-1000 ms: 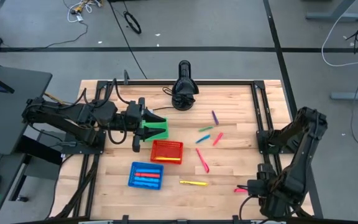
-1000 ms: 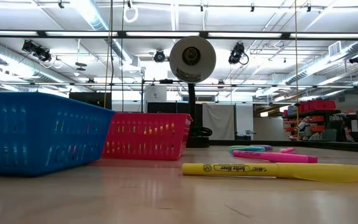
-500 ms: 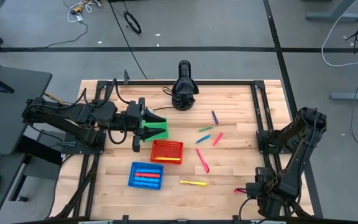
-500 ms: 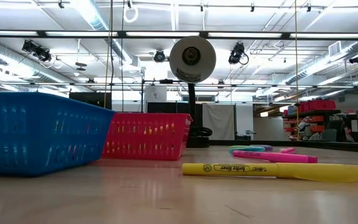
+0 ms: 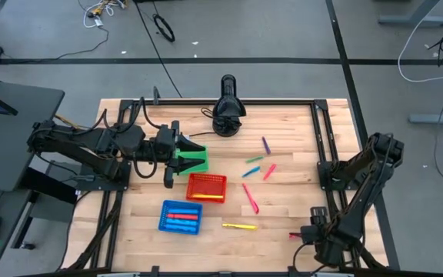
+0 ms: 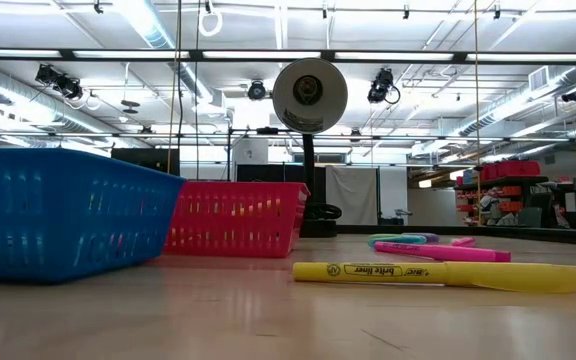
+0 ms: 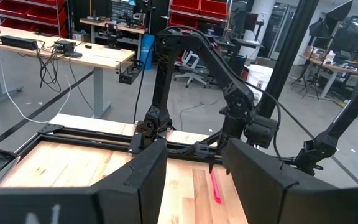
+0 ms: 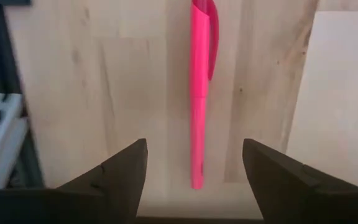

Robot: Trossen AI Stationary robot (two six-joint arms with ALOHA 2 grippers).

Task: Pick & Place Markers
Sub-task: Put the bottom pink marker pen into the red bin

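The high view looks straight down on the whole table (image 5: 283, 211) from well above. The low view sits at tabletop height, very near the yellow marker (image 6: 435, 273) and blue basket (image 6: 63, 212), facing the far room. The left wrist view looks level across the table toward the right arm (image 7: 229, 93). The right wrist view looks down, close over a pink marker (image 8: 201, 87), which the left wrist view shares.

Bare table (image 8: 92, 93) flanks the pink marker (image 8: 199, 93) on both sides.

Left gripper (image 5: 181, 154) at table's left, fingers (image 7: 135, 180) parted, right gripper (image 8: 194, 171) low, fingers spread wide
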